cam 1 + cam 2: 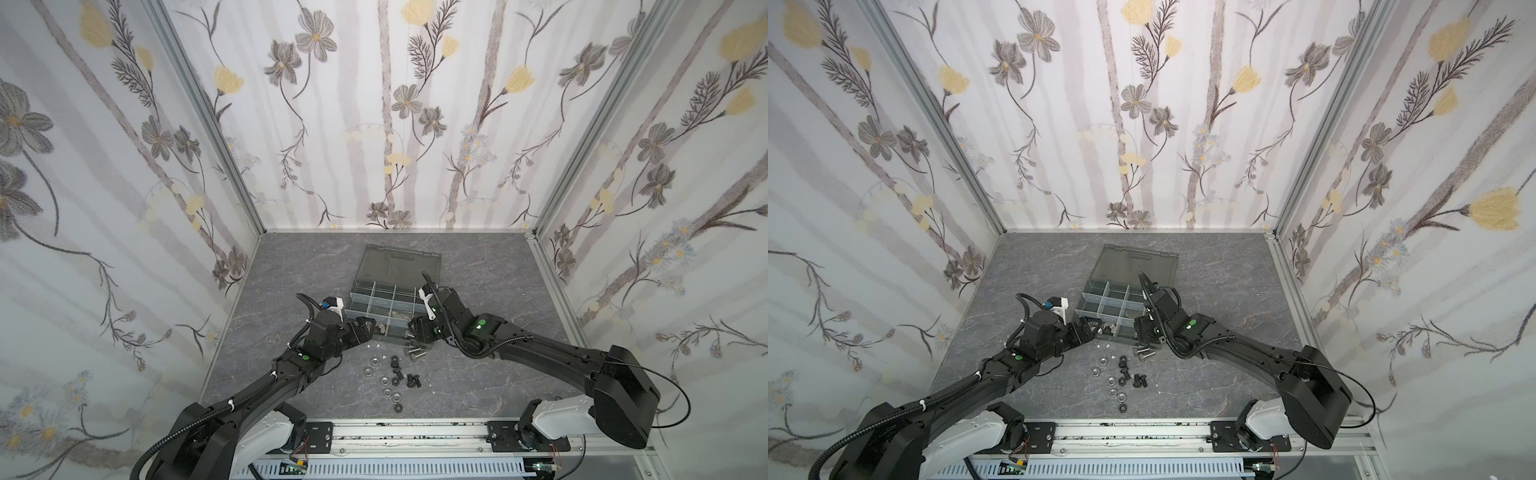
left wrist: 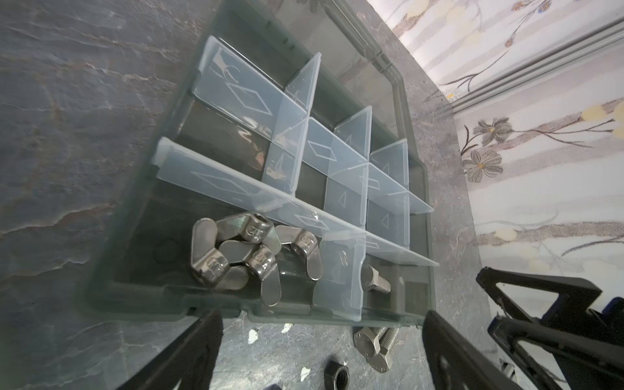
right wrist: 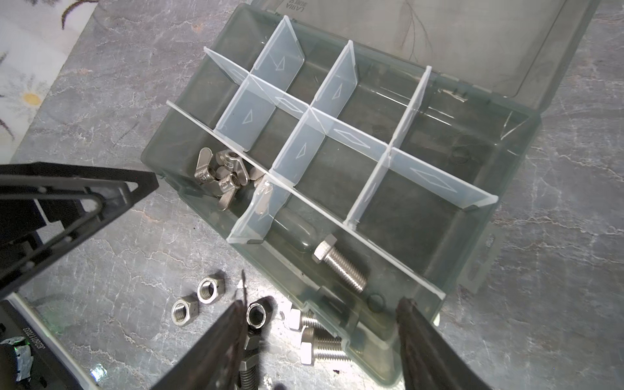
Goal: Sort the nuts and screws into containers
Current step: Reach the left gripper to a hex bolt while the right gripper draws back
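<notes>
We are seeing the organiser box (image 1: 360, 286) sitting mid-table with its lid (image 1: 399, 262) lying open behind it. Both arms are crowding its near edge, so in both top views the front cells (image 1: 384, 297) are mostly hiding behind them. The wrist views are telling us more. A heap of wing nuts (image 2: 250, 256) is lying in the front corner cell on the left arm's side, and one silver screw (image 3: 341, 266) is lying in the cell beside it. The left gripper (image 2: 322, 317) is hovering just before the box wall, its jaws spread wide with nothing between them. The right gripper (image 3: 322, 304) is also standing parted (its fingers are straddling the front wall, gripping nothing). Two more silver screws (image 3: 320, 344) are lying on the table just beside that wall, partly blurring through it. Nearer the robot, shiny hex nuts (image 1: 376, 360) and black screws (image 1: 397, 368) are lying loose. A black piece (image 3: 255, 314) is half hiding behind a right finger, and we cannot make out its whole shape.
</notes>
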You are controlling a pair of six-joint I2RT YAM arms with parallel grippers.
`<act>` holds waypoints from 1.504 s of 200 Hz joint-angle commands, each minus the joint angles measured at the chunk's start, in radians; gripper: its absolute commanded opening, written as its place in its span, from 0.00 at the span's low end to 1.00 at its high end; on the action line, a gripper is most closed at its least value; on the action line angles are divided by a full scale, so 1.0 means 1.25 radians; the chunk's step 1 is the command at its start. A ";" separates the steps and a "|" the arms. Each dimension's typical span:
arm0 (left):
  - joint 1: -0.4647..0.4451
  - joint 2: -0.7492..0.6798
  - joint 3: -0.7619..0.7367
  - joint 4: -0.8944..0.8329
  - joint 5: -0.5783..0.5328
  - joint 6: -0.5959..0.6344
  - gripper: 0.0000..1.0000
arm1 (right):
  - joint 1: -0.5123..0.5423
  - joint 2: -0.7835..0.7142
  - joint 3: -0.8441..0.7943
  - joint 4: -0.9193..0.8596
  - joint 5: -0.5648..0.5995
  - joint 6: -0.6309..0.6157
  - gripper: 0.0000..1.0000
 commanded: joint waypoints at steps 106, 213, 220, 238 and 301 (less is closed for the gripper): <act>-0.204 0.218 0.124 0.011 -0.014 0.002 0.72 | -0.079 -0.146 -0.087 -0.002 0.044 0.016 0.71; -0.275 0.367 0.197 0.011 -0.002 0.005 0.58 | -0.090 -0.183 -0.145 -0.004 0.048 0.026 0.71; -0.276 0.372 0.198 0.011 -0.002 0.005 0.56 | -0.090 -0.186 -0.148 -0.003 0.049 0.026 0.71; -0.279 0.384 0.205 0.011 -0.001 0.006 0.52 | -0.091 -0.188 -0.152 -0.002 0.049 0.028 0.71; -0.294 0.426 0.226 0.009 0.009 0.015 0.40 | -0.094 -0.189 -0.157 -0.002 0.046 0.031 0.71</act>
